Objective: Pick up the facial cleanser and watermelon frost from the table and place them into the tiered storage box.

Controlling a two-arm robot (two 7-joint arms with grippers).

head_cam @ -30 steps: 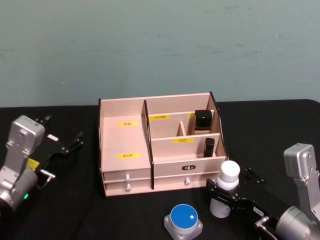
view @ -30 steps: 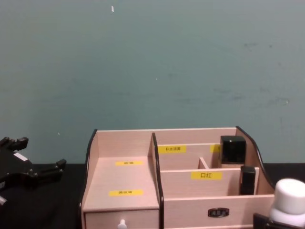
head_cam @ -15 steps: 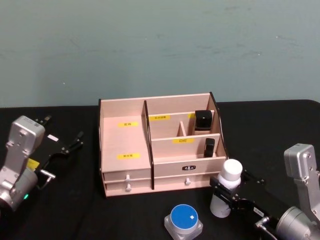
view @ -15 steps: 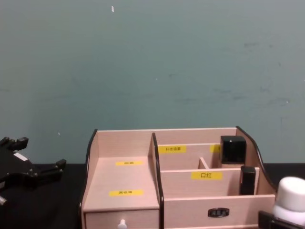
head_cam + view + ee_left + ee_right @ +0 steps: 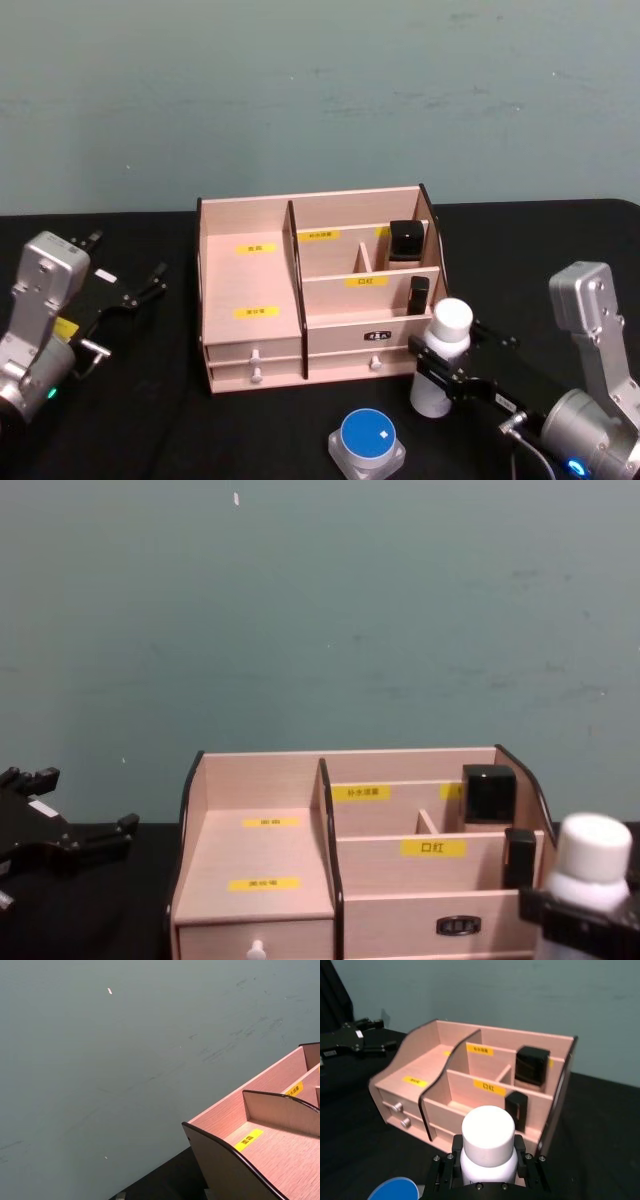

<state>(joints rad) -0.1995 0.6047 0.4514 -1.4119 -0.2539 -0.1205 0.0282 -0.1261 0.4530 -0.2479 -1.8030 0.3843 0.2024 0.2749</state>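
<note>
Right hand (image 5: 438, 376) grips the upright facial cleanser (image 5: 441, 345) before the tiered storage box (image 5: 250, 285); left hand (image 5: 128, 258) hangs open leftward.

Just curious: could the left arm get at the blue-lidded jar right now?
Probably yes: the left gripper is open and empty, and bare tabletop runs from it to the jar. The right gripper, holding the white bottle, stands close beside it, though.

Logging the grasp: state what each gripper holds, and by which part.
The right gripper clamps the facial cleanser around its body, below the cap. The left gripper holds nothing.
</note>
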